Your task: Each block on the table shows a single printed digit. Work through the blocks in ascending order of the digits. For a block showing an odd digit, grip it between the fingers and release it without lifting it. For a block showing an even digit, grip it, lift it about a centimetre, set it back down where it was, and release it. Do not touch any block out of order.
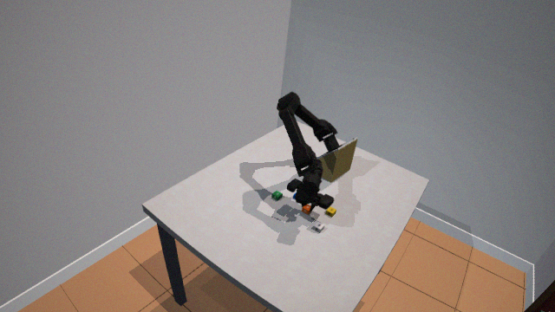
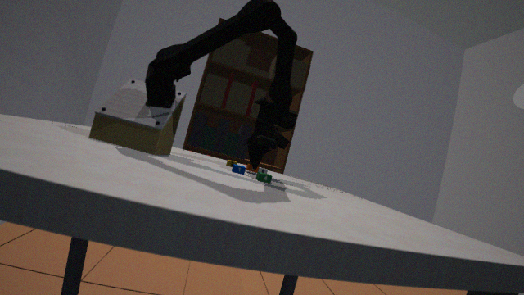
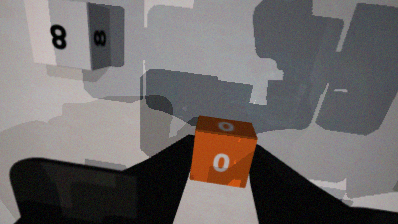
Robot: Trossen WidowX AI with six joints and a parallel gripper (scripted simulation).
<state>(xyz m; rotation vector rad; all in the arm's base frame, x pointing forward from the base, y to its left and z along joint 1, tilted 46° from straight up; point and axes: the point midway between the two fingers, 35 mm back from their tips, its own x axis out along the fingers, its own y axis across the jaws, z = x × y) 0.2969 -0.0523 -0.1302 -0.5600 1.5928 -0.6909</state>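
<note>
My gripper (image 1: 308, 206) (image 2: 254, 165) (image 3: 221, 146) is shut on the orange block (image 1: 306, 210) (image 2: 250, 167) (image 3: 210, 172), which shows 0. The orange block is upright between the fingertips and looks slightly raised, though the gap under it is hard to see. A white block (image 1: 319, 227) (image 3: 72, 42) shows 8 and stands apart from the fingers. A green block (image 1: 277, 195) (image 2: 264, 178), a yellow block (image 1: 331, 211) (image 2: 231, 163) and a blue block (image 2: 238, 169) stand around; their digits are too small to read surely. The arm partly hides the blue one in the top view.
The blocks stand close around the gripper on the table (image 1: 208, 191) (image 2: 123, 176). The arm's box-like base mount (image 1: 342, 162) (image 2: 123, 130) stands behind them. A bookcase (image 2: 304, 65) stands beyond the table. Shadows of the arm fall across the table top.
</note>
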